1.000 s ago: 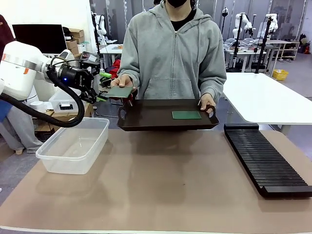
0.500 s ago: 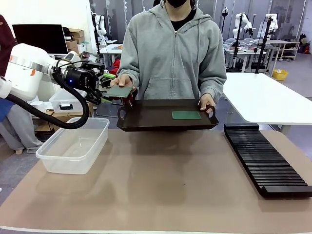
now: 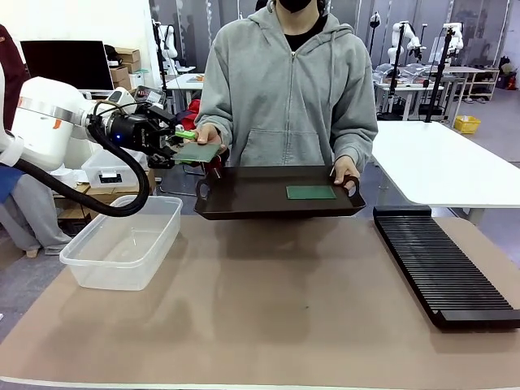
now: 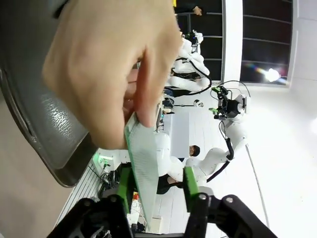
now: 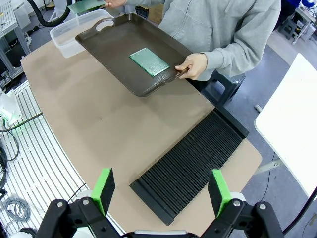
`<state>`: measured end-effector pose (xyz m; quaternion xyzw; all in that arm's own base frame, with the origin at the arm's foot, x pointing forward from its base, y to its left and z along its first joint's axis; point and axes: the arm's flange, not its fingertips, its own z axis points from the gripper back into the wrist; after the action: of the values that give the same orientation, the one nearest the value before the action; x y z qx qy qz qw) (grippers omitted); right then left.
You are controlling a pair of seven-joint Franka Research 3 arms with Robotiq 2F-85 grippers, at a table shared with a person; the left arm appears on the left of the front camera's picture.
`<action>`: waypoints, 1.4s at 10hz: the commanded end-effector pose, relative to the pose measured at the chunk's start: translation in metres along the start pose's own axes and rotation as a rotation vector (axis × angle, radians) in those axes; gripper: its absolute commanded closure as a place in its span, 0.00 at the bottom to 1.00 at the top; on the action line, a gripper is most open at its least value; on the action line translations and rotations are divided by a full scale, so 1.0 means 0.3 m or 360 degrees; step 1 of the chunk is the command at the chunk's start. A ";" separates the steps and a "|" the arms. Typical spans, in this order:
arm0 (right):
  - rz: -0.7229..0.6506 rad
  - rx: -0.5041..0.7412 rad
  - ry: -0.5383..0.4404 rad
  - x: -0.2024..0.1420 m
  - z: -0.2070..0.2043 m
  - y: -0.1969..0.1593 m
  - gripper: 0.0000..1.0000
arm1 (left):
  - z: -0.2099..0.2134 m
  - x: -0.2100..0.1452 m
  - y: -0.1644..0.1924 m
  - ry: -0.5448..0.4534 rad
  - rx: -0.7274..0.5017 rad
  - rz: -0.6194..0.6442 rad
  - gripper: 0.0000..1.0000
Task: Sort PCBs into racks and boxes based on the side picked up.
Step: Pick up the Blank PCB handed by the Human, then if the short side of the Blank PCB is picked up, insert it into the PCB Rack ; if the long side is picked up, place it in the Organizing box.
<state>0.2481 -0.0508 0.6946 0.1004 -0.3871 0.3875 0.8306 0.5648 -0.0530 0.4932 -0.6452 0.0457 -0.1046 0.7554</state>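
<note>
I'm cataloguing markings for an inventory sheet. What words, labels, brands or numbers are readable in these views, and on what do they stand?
None can be read.
The flat PCB on the tray, the held PCB in the person's hand, the rack and the box: no print visible.
Background cartons: any labels too small to read.

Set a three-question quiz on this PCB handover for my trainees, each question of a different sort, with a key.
1. Fill in: the person's hand holds the first PCB between the left gripper's green ____.
2. True or false: a second PCB lies flat on the tray.
3. What lies below the open right gripper? A the tray; B the rack; C the first PCB.
Key: 1 pads; 2 true; 3 B.
</note>
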 end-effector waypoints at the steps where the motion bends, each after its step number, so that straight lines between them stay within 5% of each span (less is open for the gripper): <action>1: -0.0002 0.0010 0.0009 -0.004 -0.004 -0.001 0.00 | 0.009 -0.002 -0.001 0.0014 -0.0100 0.0017 1.00; 8: -0.0002 0.0010 0.0009 -0.004 -0.004 -0.001 0.00 | -0.001 -0.033 0.011 0.0044 -0.0173 0.0073 1.00; 12: -0.0002 0.0010 0.0009 -0.004 -0.004 -0.001 0.00 | -0.001 -0.048 -0.018 -0.0004 -0.0003 0.0059 1.00; 14: -0.0002 0.0010 0.0009 -0.004 -0.004 -0.001 0.00 | 0.000 -0.028 0.007 0.0055 -0.0108 0.0045 1.00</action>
<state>0.2481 -0.0508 0.6946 0.1004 -0.3871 0.3875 0.8306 0.5568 -0.0504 0.4929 -0.6620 0.0675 -0.1014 0.7395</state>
